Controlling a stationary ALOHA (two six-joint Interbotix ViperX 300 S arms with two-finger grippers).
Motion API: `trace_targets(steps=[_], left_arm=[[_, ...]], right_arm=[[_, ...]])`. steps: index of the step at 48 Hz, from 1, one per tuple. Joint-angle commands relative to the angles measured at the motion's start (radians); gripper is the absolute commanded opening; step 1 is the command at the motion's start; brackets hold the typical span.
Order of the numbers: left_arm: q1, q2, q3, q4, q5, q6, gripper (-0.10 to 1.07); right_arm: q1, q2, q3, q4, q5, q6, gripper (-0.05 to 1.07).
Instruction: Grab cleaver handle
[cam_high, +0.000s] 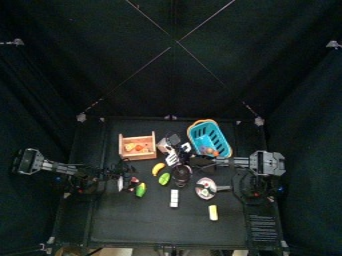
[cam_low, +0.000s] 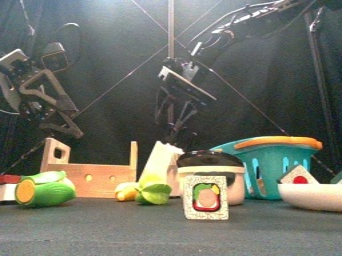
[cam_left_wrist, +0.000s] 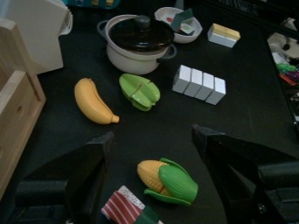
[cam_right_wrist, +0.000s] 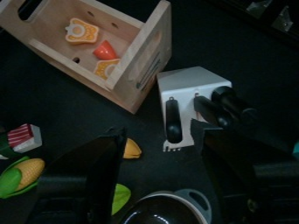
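The right gripper (cam_right_wrist: 158, 157) hangs over the middle of the table with its jaws spread wide and nothing between them, aimed down at a white knife block (cam_right_wrist: 193, 87) that stands just beside the wooden crate (cam_right_wrist: 100, 44). Several dark handles stick out of the block; the one nearest the gripper, with a whitish blade end showing below it, looks like the cleaver handle (cam_right_wrist: 174, 122), though from here it cannot be told for certain from its neighbours (cam_right_wrist: 228, 109). That is the main risk: the handles lie close together, so a slightly off descent could close on the wrong one, or on two at once. The block also looks light, and a jaw that comes down on its edge could tip or push it against the crate. The pot (cam_right_wrist: 163, 210) sits close under the gripper and could be knocked on the way in. The left gripper (cam_left_wrist: 152, 166) rests low at the table's left side, jaws apart and empty, above the corn (cam_left_wrist: 170, 179) and clear of the work.
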Motion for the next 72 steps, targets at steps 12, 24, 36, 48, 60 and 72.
trace_targets(steps=[12, 24, 36, 48, 60, 72], left_arm=[[0.0, 0.002, -0.009, 0.0, -0.003, 0.002, 1.02], [0.0, 0.002, -0.008, 0.002, -0.003, 0.002, 1.02], [0.0, 0.002, -0.006, 0.0, -0.003, 0.002, 1.02], [0.002, 0.002, -0.006, 0.002, -0.003, 0.002, 1.02], [0.0, 0.002, -0.006, 0.0, -0.003, 0.002, 1.02], [0.0, 0.002, -0.006, 0.0, 0.002, 0.002, 1.02]], right_arm=[[-0.031, -0.002, -0.009, -0.003, 0.003, -0.003, 0.81], [-0.038, 0.012, -0.014, -0.014, 0.011, -0.002, 0.8], [-0.038, 0.017, -0.017, -0.015, 0.017, -0.002, 0.72], [-0.037, 0.02, -0.025, -0.017, 0.017, -0.002, 0.64], [-0.034, 0.029, -0.029, -0.015, 0.017, -0.002, 0.61], [-0.031, 0.035, -0.032, -0.015, 0.017, -0.002, 0.46]])
